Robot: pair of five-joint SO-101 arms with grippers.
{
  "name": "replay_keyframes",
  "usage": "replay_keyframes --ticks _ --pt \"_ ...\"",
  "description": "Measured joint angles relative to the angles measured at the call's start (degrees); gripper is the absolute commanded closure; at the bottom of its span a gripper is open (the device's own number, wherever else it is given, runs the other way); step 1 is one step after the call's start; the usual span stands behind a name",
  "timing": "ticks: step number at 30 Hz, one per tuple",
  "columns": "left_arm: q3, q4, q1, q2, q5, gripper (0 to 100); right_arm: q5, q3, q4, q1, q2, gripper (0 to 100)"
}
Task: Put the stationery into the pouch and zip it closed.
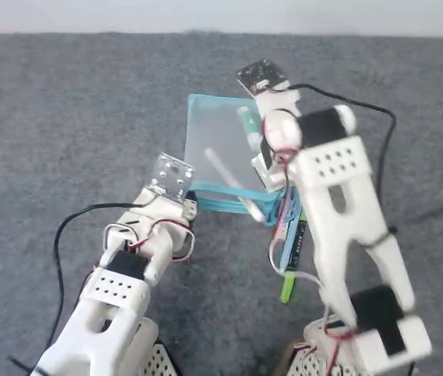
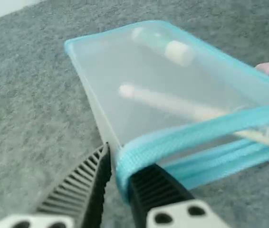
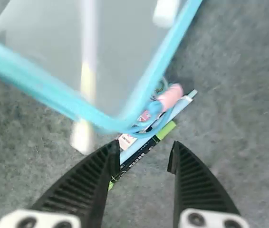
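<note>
Closest up, ribbed black fingers [image 2: 89,185] of the left gripper [image 2: 119,166] — pinched tight on the blue zip band [image 2: 196,130] at one corner of the pouch [image 2: 172,80]. Beyond those fingers, frosted pouch body stretching away over the grey counter [image 2: 25,95], mouth gaping just beside the grip. Inside, past the pinch, a white pen [image 2: 172,107] with its near end sticking out past the zip band; farther off, a marker [image 2: 172,47] with a white cap. Over at the mouth's other corner, right gripper [image 3: 144,152] parted to a middling gap, holding nothing. Straight under that gap, flat on the counter and partly tucked beneath the pouch edge — a light blue pen and a black one with green ends. Just ahead of the right fingertips, a pink zip pull [image 3: 170,95].
</note>
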Motion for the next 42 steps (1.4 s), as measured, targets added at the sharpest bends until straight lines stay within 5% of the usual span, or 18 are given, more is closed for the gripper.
replay_keyframes --ticks 9,16,23,42 --pt "-0.88 0.09 -13.71 0.00 11.52 99 0.62 23.56 -10.55 7.03 -9.23 82.5" --pt "-0.88 3.08 -6.42 0.00 6.86 99 0.62 42.81 -22.07 7.91 -9.23 82.5" --pt "-3.60 3.08 -18.29 0.00 11.16 99 0.62 49.41 -26.90 7.91 -9.32 82.6" --pt "-3.60 3.08 -19.25 0.00 11.16 99 0.62 53.80 -34.37 8.09 -2.46 83.8"
